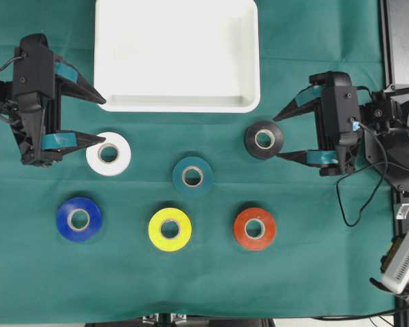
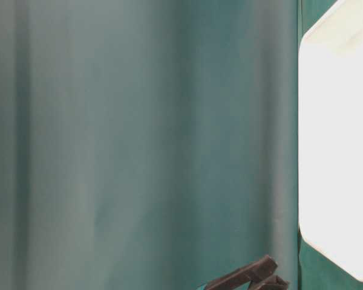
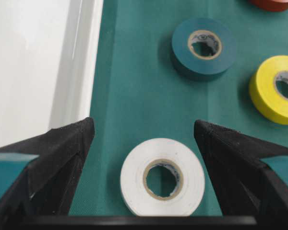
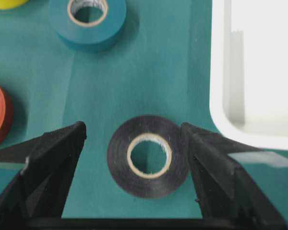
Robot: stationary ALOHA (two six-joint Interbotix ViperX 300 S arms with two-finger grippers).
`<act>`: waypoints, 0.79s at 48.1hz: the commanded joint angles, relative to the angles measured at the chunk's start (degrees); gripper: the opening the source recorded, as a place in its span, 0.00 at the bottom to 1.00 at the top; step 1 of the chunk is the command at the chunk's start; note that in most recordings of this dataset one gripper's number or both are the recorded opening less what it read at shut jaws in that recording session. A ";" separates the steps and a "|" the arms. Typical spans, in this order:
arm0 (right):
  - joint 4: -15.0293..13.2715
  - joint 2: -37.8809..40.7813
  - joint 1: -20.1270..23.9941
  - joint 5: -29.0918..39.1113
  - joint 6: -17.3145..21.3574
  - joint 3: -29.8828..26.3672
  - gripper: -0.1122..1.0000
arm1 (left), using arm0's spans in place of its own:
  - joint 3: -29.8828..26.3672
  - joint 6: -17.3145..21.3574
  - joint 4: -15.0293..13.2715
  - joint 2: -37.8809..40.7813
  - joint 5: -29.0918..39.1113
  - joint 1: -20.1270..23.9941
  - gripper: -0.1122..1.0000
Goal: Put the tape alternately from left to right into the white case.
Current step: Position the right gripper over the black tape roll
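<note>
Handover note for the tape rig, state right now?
Left gripper: open, white roll lying flat between its fingers, not gripped.
Right gripper: open, black roll between its fingers, not gripped.
Teal roll, blue roll, yellow roll and red-orange roll lie flat on the green cloth.
White case: no rolls in it.
Done: nothing placed.
Left: all six rolls, alternating arms.
</note>
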 commanded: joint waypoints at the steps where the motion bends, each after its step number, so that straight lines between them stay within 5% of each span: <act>1: 0.00 -0.44 0.18 0.35 0.09 -0.18 0.85 | -1.05 0.00 -0.09 -0.26 -0.53 -0.18 0.63; 38: 0.00 -0.97 1.76 0.53 2.55 3.43 0.85 | -3.96 0.18 -0.09 3.78 -0.53 -0.09 0.63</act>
